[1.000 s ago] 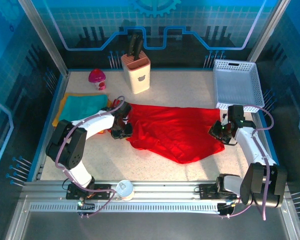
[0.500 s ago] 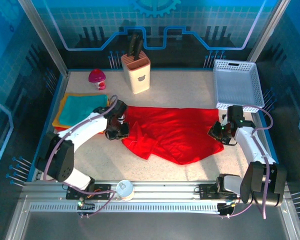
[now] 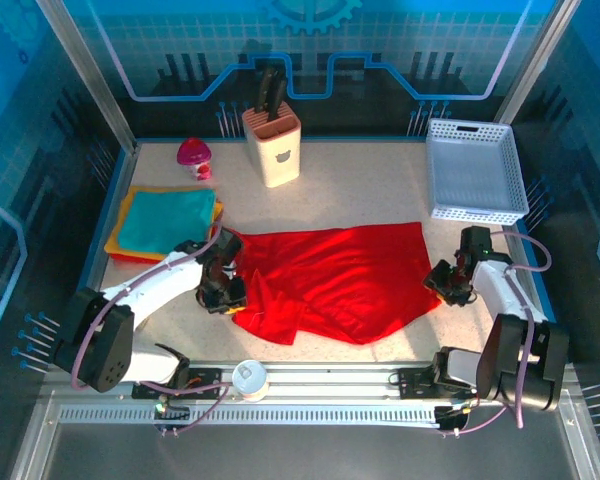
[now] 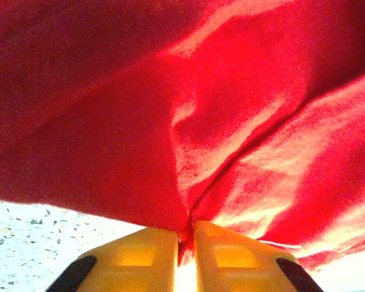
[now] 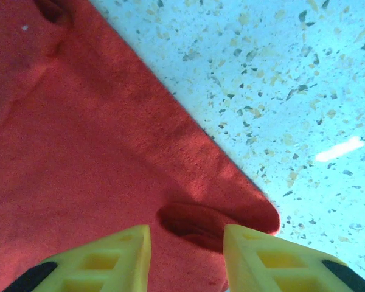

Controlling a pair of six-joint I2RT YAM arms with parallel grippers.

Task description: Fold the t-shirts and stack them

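red t-shirt (image 3: 335,280) dragged nearer; left gripper (image 3: 224,291) pinches its left edge, right gripper (image 3: 448,284) parted over right corner. Fold likely next.

A robotics lab cell: blue printed panels (image 3: 400,40) behind the knife block (image 3: 272,150), aluminium rail (image 3: 330,385) before it, speckled tabletop (image 3: 370,180) beneath.

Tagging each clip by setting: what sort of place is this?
Probably a robot lab test cell: a speckled table boxed in by a metal frame and a blue printed backdrop.

The speckled table (image 3: 380,175) carries the red t-shirt (image 3: 340,275), a folded shirt stack (image 3: 165,222), knife block (image 3: 273,148), white basket (image 3: 475,175).
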